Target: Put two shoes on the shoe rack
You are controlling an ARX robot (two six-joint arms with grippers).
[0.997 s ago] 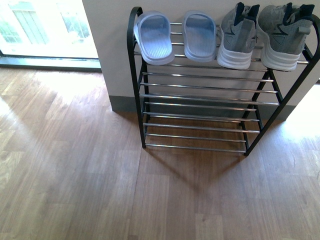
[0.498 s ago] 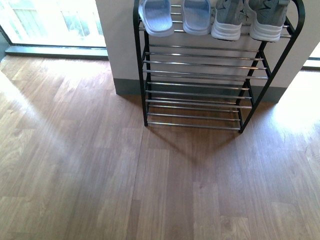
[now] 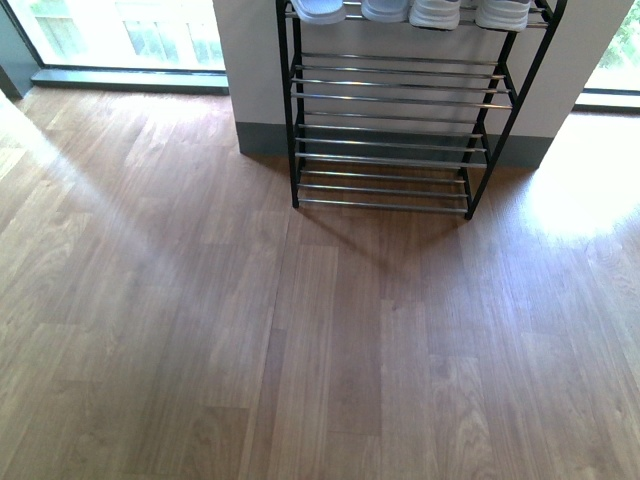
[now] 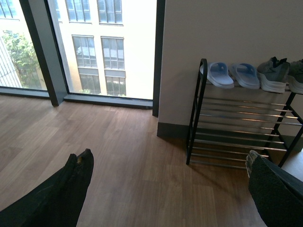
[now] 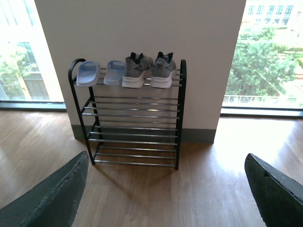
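Observation:
The shoe rack [image 5: 132, 117] stands against a white wall, a black frame with chrome bars. On its top tier sit two grey sneakers [image 5: 150, 70] with white soles, side by side. Beside them lie two pale blue sandals [image 5: 101, 73]. In the front view only the shoes' soles [image 3: 435, 12] show at the upper edge, above the rack [image 3: 395, 100]. The left wrist view shows the rack [image 4: 236, 124], the sandals [image 4: 232, 75] and the sneakers [image 4: 274, 75]. My left gripper [image 4: 169, 156] and right gripper [image 5: 166, 158] are open and hold nothing, well back from the rack above bare floor.
Wooden plank floor [image 3: 300, 340] stretches in front of the rack. Floor-length windows [image 3: 120, 35] flank the wall on both sides, with a dark window frame [image 4: 40, 52] to the left. The rack's lower tiers [image 5: 135, 137] hold nothing.
The front view has drawn back from the rack: it now sits smaller and higher in the picture, the shoes cut off by the upper edge, more floor showing.

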